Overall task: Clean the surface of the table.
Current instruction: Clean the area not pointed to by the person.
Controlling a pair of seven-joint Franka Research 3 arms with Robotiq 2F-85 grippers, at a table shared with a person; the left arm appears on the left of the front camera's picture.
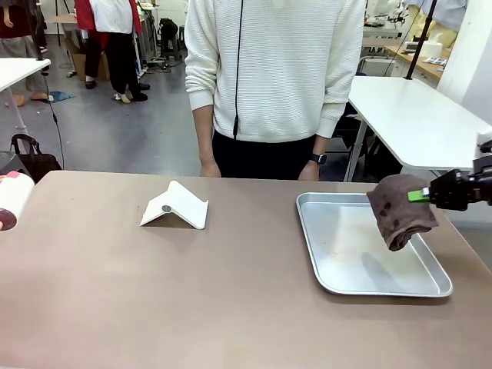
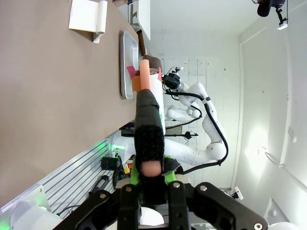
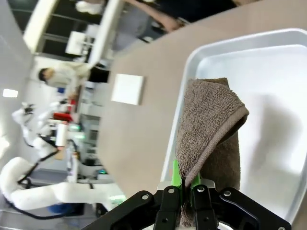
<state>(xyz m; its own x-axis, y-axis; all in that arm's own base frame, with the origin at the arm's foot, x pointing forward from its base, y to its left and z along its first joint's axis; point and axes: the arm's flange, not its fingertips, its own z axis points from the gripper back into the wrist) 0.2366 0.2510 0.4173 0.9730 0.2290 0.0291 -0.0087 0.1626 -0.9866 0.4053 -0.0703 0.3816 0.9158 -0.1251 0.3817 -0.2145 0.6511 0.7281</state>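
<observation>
The taupe table (image 1: 192, 292) stretches across the front view. At its right end my right gripper (image 1: 421, 195) is shut on a brown cloth (image 1: 400, 211), which hangs folded just above a metal tray (image 1: 384, 290). In the right wrist view the cloth (image 3: 206, 124) droops from the shut right gripper (image 3: 188, 184) over the tray (image 3: 268, 120). My left gripper (image 2: 152, 179) is shut on the black-wrapped handle of a lint roller (image 2: 146, 124), held off the table's edge. The roller's white and red head (image 1: 9, 201) pokes in at the table's left edge.
A white folded stand (image 1: 177, 206) sits on the table left of centre. A person (image 1: 273, 77) in a white top stands at the far edge, hands down by the table. A white-topped table (image 1: 415, 115) stands behind at the right.
</observation>
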